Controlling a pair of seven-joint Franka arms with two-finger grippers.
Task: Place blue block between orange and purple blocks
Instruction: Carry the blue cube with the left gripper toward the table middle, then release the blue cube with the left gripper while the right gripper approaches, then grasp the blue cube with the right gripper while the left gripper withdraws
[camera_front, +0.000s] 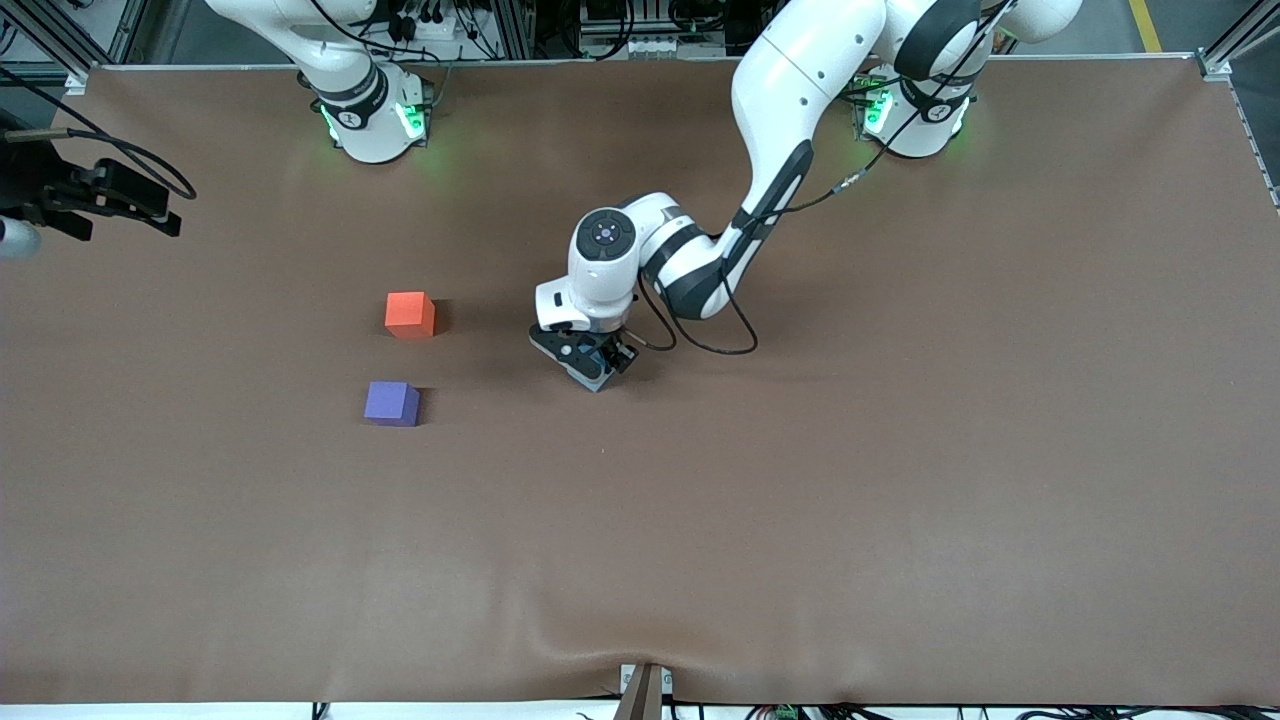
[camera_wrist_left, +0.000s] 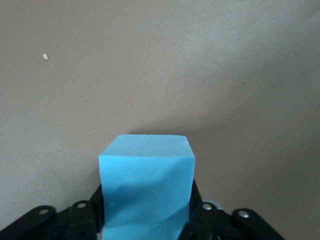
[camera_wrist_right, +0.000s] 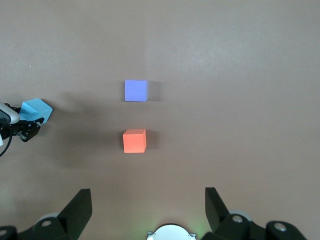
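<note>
The blue block (camera_wrist_left: 147, 185) sits between my left gripper's fingers (camera_wrist_left: 95, 207); the left gripper (camera_front: 592, 362) is opening, low over the middle of the table. The front view hides the block under the hand. From the right wrist view the blue block (camera_wrist_right: 36, 110) shows turned cornerwise. The orange block (camera_front: 410, 314) and the purple block (camera_front: 392, 403) rest on the table toward the right arm's end, the purple one nearer the front camera, with a bare gap between them. My right gripper (camera_wrist_right: 147, 200) waits open, high over the table.
A brown mat (camera_front: 900, 450) covers the whole table. My right gripper with its cables (camera_front: 100, 195) juts in at the right arm's end of the table. The left arm's cable (camera_front: 700, 340) loops beside its wrist.
</note>
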